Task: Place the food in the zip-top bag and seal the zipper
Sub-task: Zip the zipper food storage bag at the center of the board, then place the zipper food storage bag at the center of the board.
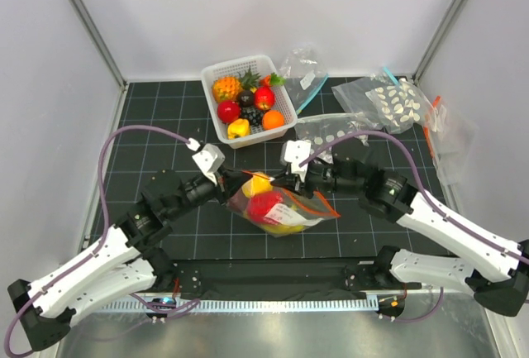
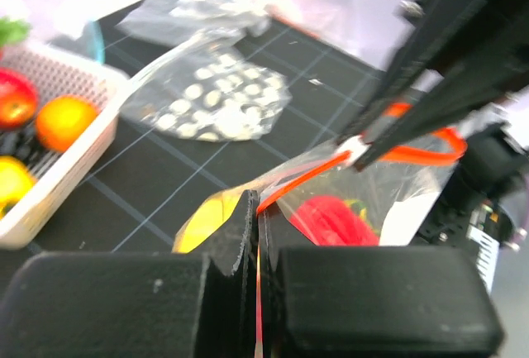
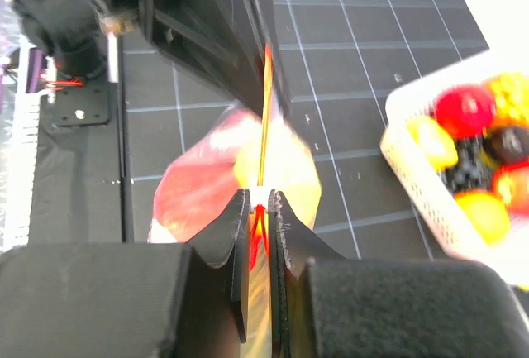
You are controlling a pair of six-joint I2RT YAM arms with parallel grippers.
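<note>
A clear crinkly zip-top bag (image 1: 285,209) hangs over the middle of the black gridded desk (image 1: 215,238), a little toward the near edge, between the two arms. Inside it sits glossy plastic toy food (image 1: 266,205): a red fruit with yellow pieces beside it. The thin orange-red zipper (image 2: 302,178) runs along the bag's mouth, lifted off the desk and stretched taut between the pincers. The left gripper (image 1: 233,186) is clamped tight on the strip's left end. The right gripper (image 3: 259,205) is pinched on the same strip further along, its fingers pressed together over it. Toward the far edge stands a white slotted plastic basket (image 1: 212,102) holding more toy fruit. Clear bags dotted with white discs (image 1: 388,102) lie near the far right corner.
</note>
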